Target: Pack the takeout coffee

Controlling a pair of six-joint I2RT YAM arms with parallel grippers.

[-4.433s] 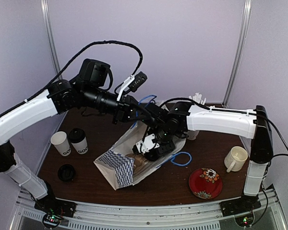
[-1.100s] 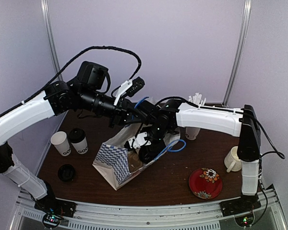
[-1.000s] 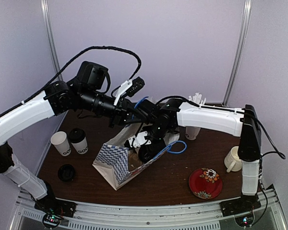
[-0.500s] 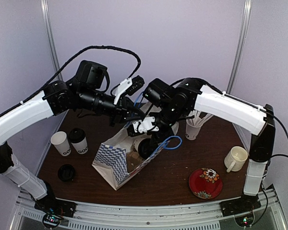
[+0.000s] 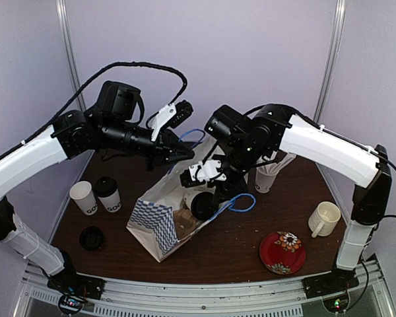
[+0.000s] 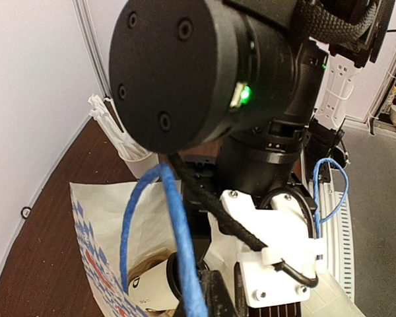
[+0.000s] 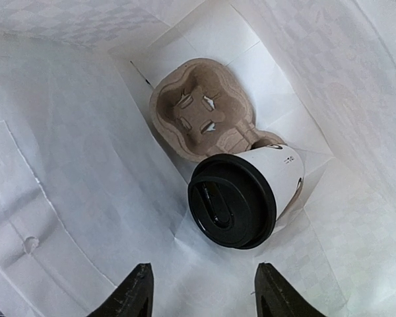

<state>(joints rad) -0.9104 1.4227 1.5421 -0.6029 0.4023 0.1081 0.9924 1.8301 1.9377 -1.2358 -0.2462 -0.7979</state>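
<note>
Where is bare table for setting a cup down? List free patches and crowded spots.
Free: the table between the paper bag and the red plate; also between the stirrer cup and the cream mug. Crowded: the left edge, with an open cup, a lidded cup and a loose black lid; the back centre, where both arms meet over the bag.

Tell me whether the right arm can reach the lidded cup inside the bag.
Probably yes. The right end effector hangs open over the bag, the lidded cup directly below with nothing between, and the left end effector holds a blue handle.
</note>
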